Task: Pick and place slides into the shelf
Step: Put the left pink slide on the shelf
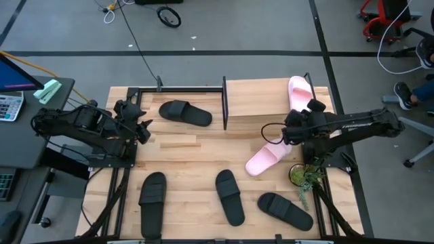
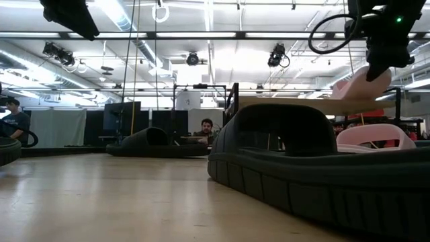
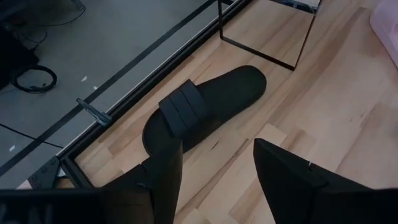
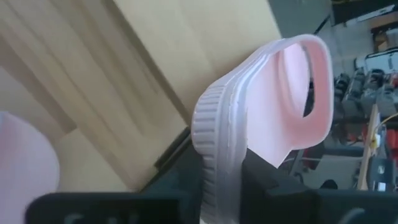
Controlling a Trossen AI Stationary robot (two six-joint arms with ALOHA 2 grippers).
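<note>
Surface (image 1: 196,146) of pale wood carries one shelf (image 1: 254,102), set toward the far right, its top board bare except where a pink slide hangs at its right end.

Slides number six: four black, two pink. One black slide (image 1: 185,112) lies near the far edge, just left of the shelf. Three more sit along the near edge: left (image 1: 152,202), middle (image 1: 229,196) and right (image 1: 285,210). One pink slide (image 1: 268,159) rests flat on the surface in front of the shelf. The other pink slide (image 1: 298,93) is held over the shelf's right end by the right gripper (image 4: 230,186), whose jaws are clamped on its sole edge, the strap loop standing up beyond them.

Left gripper (image 3: 214,177) hovers at the left side of the surface, its jaws spread apart and holding nothing, pointed toward the far black slide.

One small green plant (image 1: 303,175) stands by the right arm's base.
</note>
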